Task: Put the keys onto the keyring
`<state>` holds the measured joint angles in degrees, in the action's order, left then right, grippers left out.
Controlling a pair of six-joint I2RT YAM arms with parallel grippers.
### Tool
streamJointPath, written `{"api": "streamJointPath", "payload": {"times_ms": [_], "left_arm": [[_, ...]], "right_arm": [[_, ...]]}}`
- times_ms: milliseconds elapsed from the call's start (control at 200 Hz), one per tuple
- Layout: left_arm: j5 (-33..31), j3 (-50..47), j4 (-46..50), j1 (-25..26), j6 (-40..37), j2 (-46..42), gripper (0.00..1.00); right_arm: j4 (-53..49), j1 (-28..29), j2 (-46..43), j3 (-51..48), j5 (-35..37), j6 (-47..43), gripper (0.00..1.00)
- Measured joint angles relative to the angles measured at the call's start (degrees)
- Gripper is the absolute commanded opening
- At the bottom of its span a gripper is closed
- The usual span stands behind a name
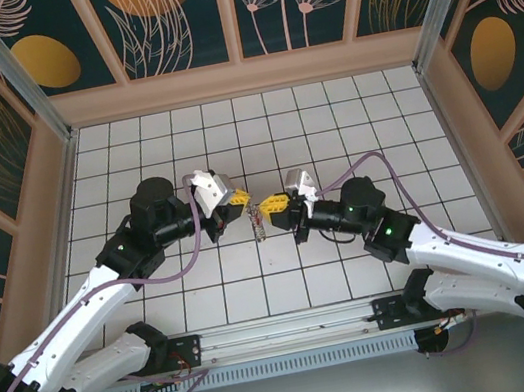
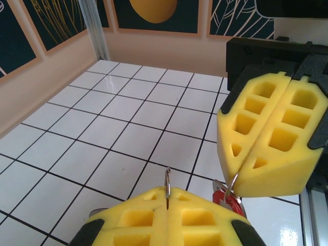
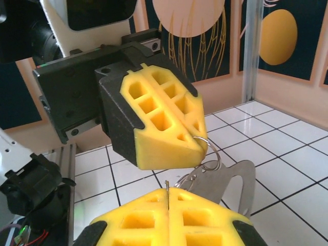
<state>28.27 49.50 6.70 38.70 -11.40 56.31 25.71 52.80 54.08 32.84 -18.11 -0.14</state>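
Two robot arms meet tip to tip over the middle of the white-tiled bench (image 1: 348,110), centre frame in the overhead view, in what reads as the threading step of putting a key on a keyring. The left gripper (image 1: 238,200) has its yellow pads pressed together on a thin wire loop that comes out of their seam, apparently part of the keyring (image 1: 259,223). The right gripper (image 1: 274,204) is likewise clamped flat, and the left wrist view shows a wire ring slipping out of its tip at the lower right of the frame. The red-tagged key (image 2: 225,197) sits just beneath that ring. From overhead the keyring is a slim brownish strand in the gap between the two grippers, just below their tips. Its long axis runs roughly top to bottom in the frame, with the lower end toward the arm bases. That end hangs clear of the tiles. Too little of the key shows to say which way it points, beyond the tag dangling under the pads. In the right wrist view small wire loops crowd between the two tips, with a flat silvery piece (image 3: 225,179) beside them at lower right. It cannot be told whether any are already linked. The next move appears to call for very fine alignment, bringing the key's ring to the wire's opening and sliding it on without loosening either pinch.
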Motion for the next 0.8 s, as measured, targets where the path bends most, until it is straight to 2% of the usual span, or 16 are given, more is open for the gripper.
{"api": "streamJointPath", "payload": {"times_ms": [801], "left_arm": [[-0.2, 0.0, 0.9, 0.0, -0.6, 0.0, 0.0]], "right_arm": [[-1.7, 1.6, 0.3, 3.1, 8.6, -1.5, 0.0]]}}
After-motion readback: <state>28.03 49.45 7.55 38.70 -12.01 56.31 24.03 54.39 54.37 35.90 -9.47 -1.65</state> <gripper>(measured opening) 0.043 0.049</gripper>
